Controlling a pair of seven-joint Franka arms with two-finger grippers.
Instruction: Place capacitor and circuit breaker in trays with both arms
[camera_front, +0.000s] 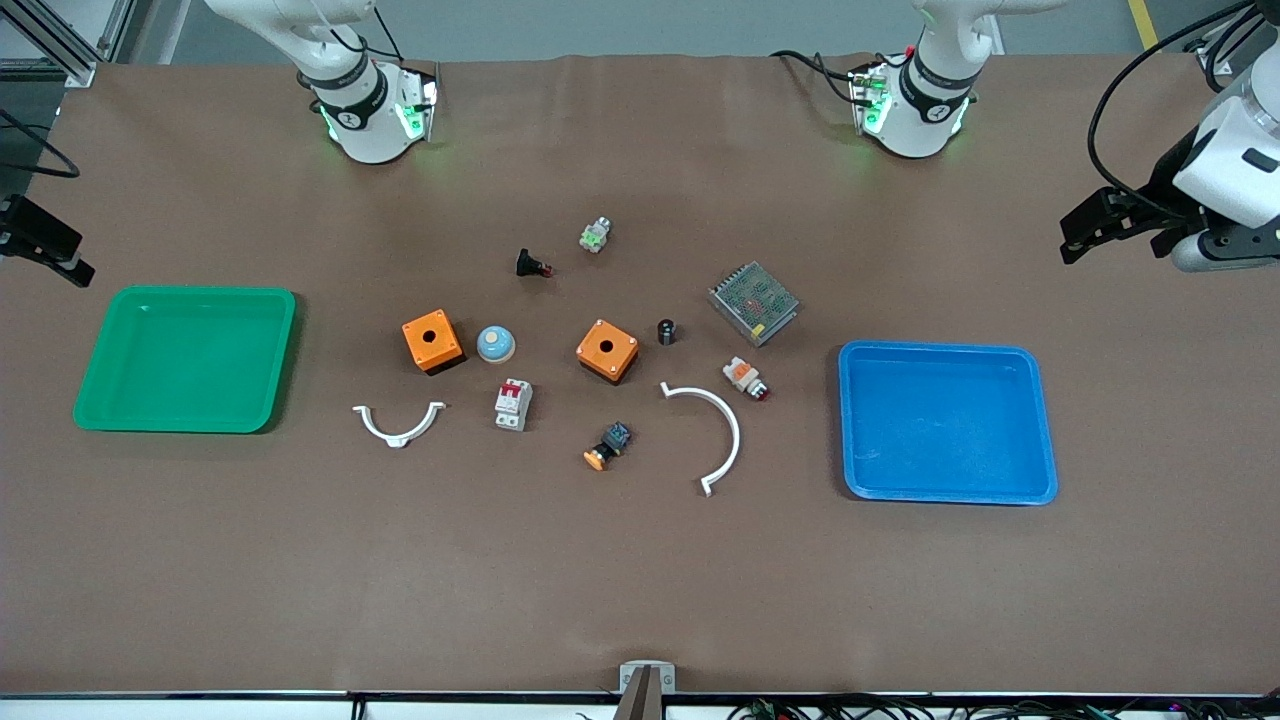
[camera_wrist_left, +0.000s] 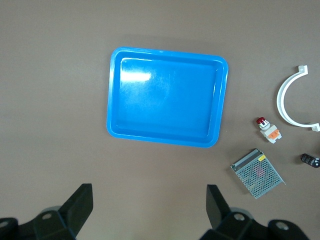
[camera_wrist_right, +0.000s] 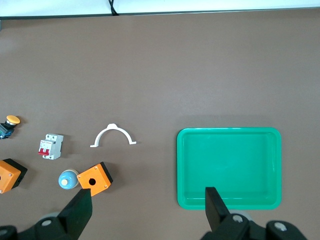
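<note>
The capacitor (camera_front: 666, 331), a tiny black cylinder, stands mid-table between an orange box (camera_front: 607, 350) and a mesh power supply (camera_front: 754, 302); the left wrist view shows the capacitor (camera_wrist_left: 310, 160) at its edge. The circuit breaker (camera_front: 513, 404), white with red toggles, lies nearer the front camera than the blue dome; in the right wrist view the circuit breaker (camera_wrist_right: 51, 146) lies beside a white arc. My left gripper (camera_front: 1118, 240) (camera_wrist_left: 148, 192) hangs open over bare table by the blue tray. My right gripper (camera_front: 45, 245) (camera_wrist_right: 148, 194) hangs open by the green tray. Neither holds anything.
The green tray (camera_front: 190, 292) lies at the right arm's end, the blue tray (camera_front: 940, 347) at the left arm's end. Between them are a second orange box (camera_front: 432, 340), a blue dome (camera_front: 495, 344), two white arcs (camera_front: 398, 425) (camera_front: 715, 430) and several push buttons.
</note>
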